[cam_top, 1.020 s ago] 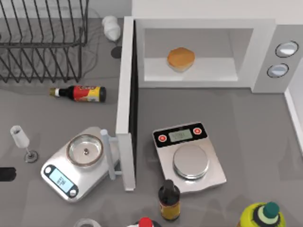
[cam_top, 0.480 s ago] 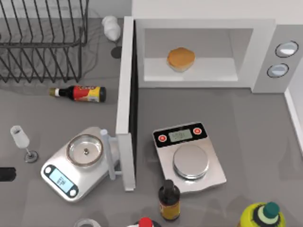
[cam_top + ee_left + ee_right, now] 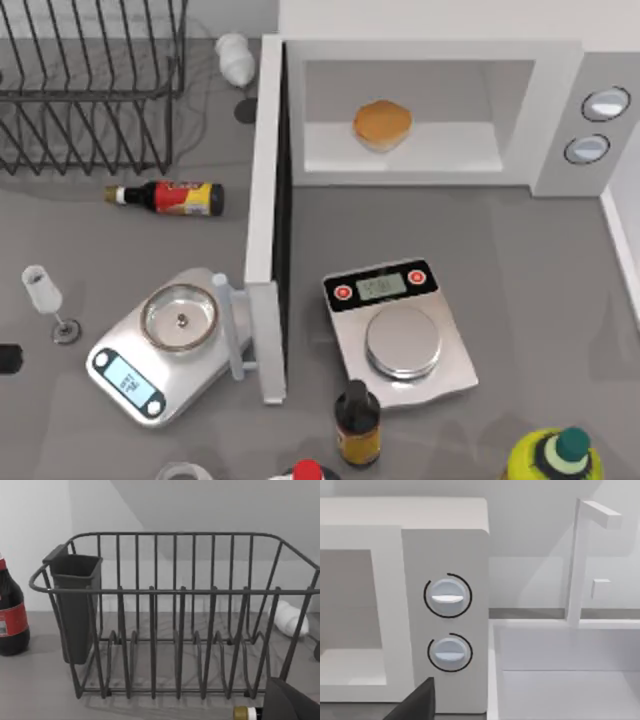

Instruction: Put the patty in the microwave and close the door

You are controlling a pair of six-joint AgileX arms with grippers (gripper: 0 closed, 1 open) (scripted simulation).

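Golden-brown patty [image 3: 381, 124] sits on the floor of the microwave [image 3: 430, 110], toward the cavity's left. It looks light and soft, best cradled at its rim; that half of the task appears done. Door [image 3: 267, 215] stands fully open, swung out toward the near edge of the table, its bar handle [image 3: 234, 330] just beside the round-plate scale [image 3: 165, 342]. Judged stiff and hinged: push on the outer face near the handle. Left arm is a dark tip at the table's left edge; right gripper is parked facing the knobs [image 3: 447, 596]. Cannot tell the finger state of either.
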